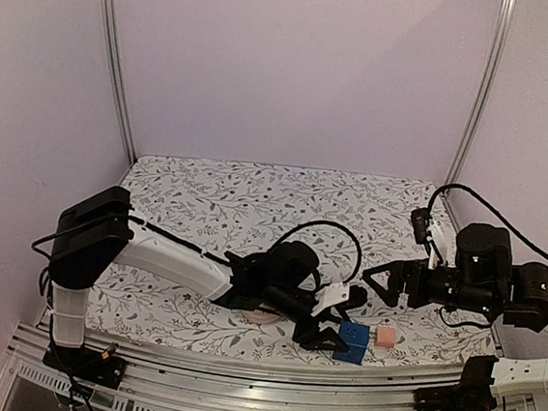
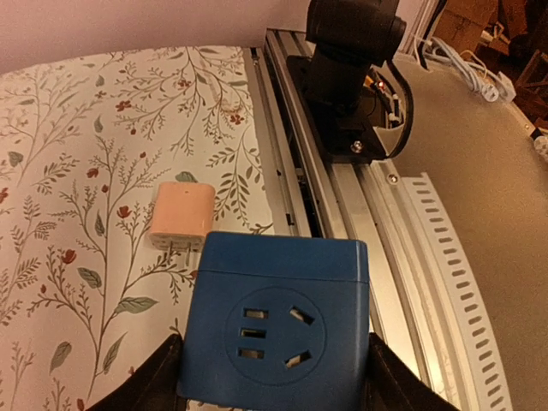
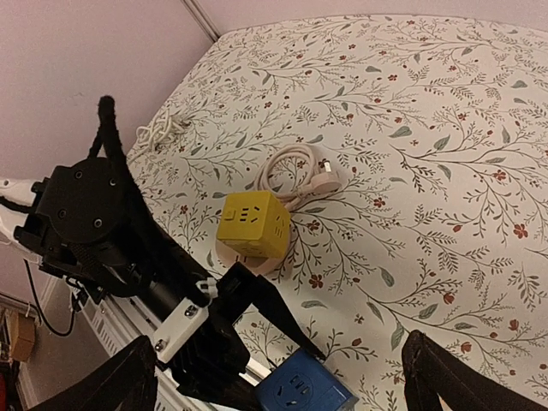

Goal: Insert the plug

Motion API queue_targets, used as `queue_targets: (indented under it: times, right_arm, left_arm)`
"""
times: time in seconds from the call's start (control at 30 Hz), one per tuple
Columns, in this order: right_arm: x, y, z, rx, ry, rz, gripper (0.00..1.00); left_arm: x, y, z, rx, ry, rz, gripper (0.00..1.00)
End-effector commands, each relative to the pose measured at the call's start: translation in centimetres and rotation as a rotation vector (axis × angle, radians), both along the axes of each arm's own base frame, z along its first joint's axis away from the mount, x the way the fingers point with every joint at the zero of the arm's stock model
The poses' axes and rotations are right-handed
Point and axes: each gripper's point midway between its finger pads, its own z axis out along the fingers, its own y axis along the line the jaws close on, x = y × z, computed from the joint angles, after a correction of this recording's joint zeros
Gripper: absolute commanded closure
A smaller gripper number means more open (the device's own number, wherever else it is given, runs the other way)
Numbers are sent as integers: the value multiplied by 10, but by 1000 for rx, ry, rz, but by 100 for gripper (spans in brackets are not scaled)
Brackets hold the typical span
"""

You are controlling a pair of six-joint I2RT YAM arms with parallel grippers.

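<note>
In the top view the left gripper (image 1: 338, 328), low and right of centre, is closed across the blue socket cube (image 1: 352, 341). The pink plug (image 1: 387, 335) lies just right of the cube on the floral cloth (image 1: 256, 194), apart from it. The right gripper (image 1: 375, 285) hovers above both, jaws wide and empty. In the left wrist view the cube fills the lower centre: smooth hard plastic with rounded corners, one face bearing a recessed round panel with five slots. The dark fingers (image 2: 141, 385) bear on its two side walls. The plug, at upper left of the cube, is a small rounded-square block of matt plastic with its metal pins pointing toward the cube. In the right wrist view a yellow cube (image 3: 251, 224) of like shape sits at centre, with a white cable (image 3: 295, 171) looped above it. For the step in hand, the left grip should hold the cube square and steady with a slotted face exposed, so that the right gripper can take the cube from it and align pins with slots before pressing
</note>
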Motion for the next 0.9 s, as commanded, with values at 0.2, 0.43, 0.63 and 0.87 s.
queue_targets:
  times: [0.2,0.43,0.63,0.87]
  right_arm:
    - [-41,41,24,200,-47,328,1]
    - [-35,50,5,128,-7,325,1]
    - [-38,62,-20,48,62,362,1]
    - [-50,73,-29,32,93,425,1]
  left_arm:
    - [20,36,73,-112,248,-25,73]
    - [24,61,71,-43,270,-23,71]
    - [11,72,84,-41,305,-99,71]
    - [3,80,101,-51,301,-142,71]
